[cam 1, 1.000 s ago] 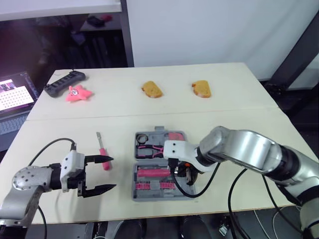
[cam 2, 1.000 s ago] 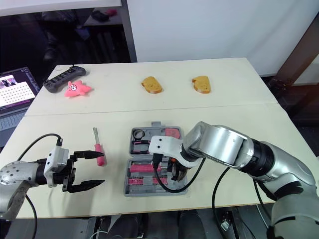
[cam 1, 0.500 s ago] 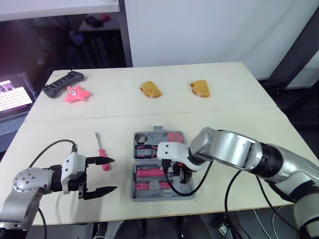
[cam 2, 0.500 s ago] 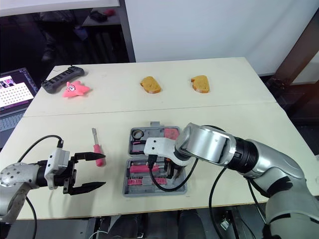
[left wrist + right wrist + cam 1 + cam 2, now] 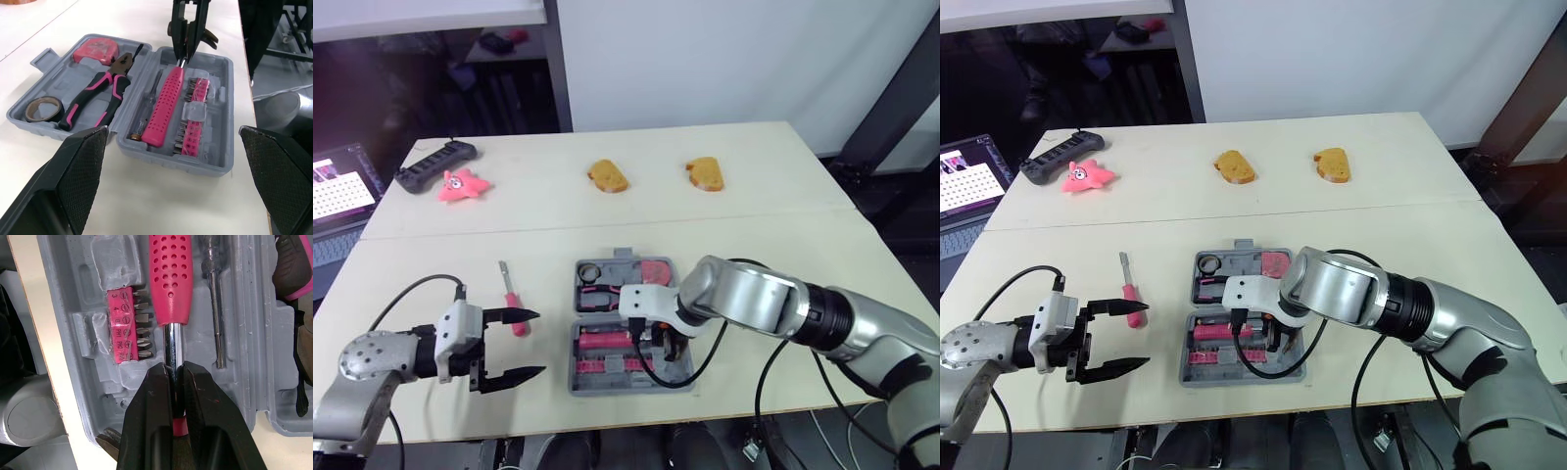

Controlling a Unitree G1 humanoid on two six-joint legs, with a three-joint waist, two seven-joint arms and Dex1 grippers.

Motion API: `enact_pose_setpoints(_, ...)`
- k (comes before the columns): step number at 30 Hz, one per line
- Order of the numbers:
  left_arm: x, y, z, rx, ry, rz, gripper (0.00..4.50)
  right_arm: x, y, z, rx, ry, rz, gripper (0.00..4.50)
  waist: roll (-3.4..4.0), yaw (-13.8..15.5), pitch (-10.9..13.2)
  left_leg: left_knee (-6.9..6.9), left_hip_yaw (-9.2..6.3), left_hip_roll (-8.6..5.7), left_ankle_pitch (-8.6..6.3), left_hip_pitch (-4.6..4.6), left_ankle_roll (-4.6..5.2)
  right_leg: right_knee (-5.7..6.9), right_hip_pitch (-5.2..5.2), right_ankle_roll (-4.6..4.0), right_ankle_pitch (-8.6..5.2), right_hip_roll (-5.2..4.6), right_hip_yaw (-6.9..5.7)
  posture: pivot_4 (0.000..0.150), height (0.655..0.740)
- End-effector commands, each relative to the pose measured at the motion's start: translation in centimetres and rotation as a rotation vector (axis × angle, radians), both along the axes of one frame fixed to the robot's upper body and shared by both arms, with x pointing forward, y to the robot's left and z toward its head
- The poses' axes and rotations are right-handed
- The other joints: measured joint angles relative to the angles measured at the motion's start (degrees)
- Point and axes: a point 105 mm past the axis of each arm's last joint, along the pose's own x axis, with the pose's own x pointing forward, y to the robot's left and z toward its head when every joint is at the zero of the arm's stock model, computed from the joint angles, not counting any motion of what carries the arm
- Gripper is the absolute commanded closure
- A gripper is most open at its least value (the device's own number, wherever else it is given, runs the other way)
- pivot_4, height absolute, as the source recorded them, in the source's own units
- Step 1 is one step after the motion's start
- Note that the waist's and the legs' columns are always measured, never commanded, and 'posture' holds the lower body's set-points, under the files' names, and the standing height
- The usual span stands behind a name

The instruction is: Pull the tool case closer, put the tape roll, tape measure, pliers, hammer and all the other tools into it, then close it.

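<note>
Markings: on the pink bit holder [image 5: 124,335] in the front half of the tool case [image 5: 49,73] you could read "3", "4", "PH1" and "PH2". The remaining characters were too small to make out.

Right gripper [image 5: 174,368]: its two black fingers were clamped on the bare metal shank of the hammer [image 5: 168,279], just below the pink perforated handle. The hammer lay in its recess in the front half of the case, between the bit holder and a slim test screwdriver [image 5: 215,298]. The gripper covered most of the hammer head.

Tool case: it lay open and flat on the table [image 5: 783,245], near the front edge. The rear half held the pliers [image 5: 95,95] with pink and black grips, the tape roll [image 5: 41,108] and the pink tape measure [image 5: 98,49].

Left gripper [image 5: 538,343]: you had it spread wide with nothing between the fingers, left of the case. A pink-handled screwdriver [image 5: 517,315] lay on the table just beside its upper finger, outside the case.

Surroundings: at the far side of the table lay two pieces of bread [image 5: 609,176] [image 5: 706,173], a pink star toy [image 5: 463,184] and a black controller [image 5: 435,164]. A laptop [image 5: 337,191] was cut off by the left edge.
</note>
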Motion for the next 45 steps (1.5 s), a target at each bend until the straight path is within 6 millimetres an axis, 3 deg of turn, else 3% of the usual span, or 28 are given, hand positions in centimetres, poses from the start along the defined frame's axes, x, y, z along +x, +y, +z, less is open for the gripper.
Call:
enact_pose_setpoints(1,-0.2,-0.2,0.4,-0.002,-0.018,-0.011,0.00,-0.2,0.8,2.3,0.067,-0.049,0.055,4.46,0.00,0.0,0.0,0.00,0.00,0.00,0.00,0.00,0.00,0.00,0.00,0.00,0.00,0.00,0.00,0.150,0.7400)
enact_pose_setpoints(4,-0.2,-0.2,0.4,-0.004,-0.017,-0.011,0.00,-0.6,0.7,3.1,0.060,-0.053,0.082,4.46,0.02,0.1,0.0,0.00,0.00,-0.01,0.00,-0.01,0.00,0.00,-0.01,0.00,0.00,-0.01,0.00,0.150,0.7400)
enact_pose_setpoints(10,-0.2,-0.2,0.4,-0.007,-0.017,-0.010,0.00,-1.0,0.7,2.8,0.041,-0.045,0.097,4.46,0.01,0.1,0.0,0.00,0.01,-0.01,0.00,-0.01,0.00,0.00,0.00,0.00,0.00,-0.02,-0.01,0.150,0.7400)
enact_pose_setpoints(37,-0.5,-0.5,0.4,-0.014,-0.012,0.001,0.00,0.4,1.9,-0.5,0.001,-0.050,0.082,4.46,0.01,0.0,0.0,0.00,0.01,-0.01,0.01,-0.01,-0.01,0.10,-0.08,-0.01,0.00,-0.02,0.00,0.150,0.7400)
enact_pose_setpoints(45,-0.5,-0.4,0.4,-0.012,-0.012,0.003,0.00,0.4,1.3,-1.8,-0.002,-0.043,0.061,4.46,0.01,0.0,0.0,0.00,0.03,-0.01,0.01,-0.01,-0.02,0.13,-0.10,-0.01,-0.01,-0.02,-0.01,0.150,0.7400)
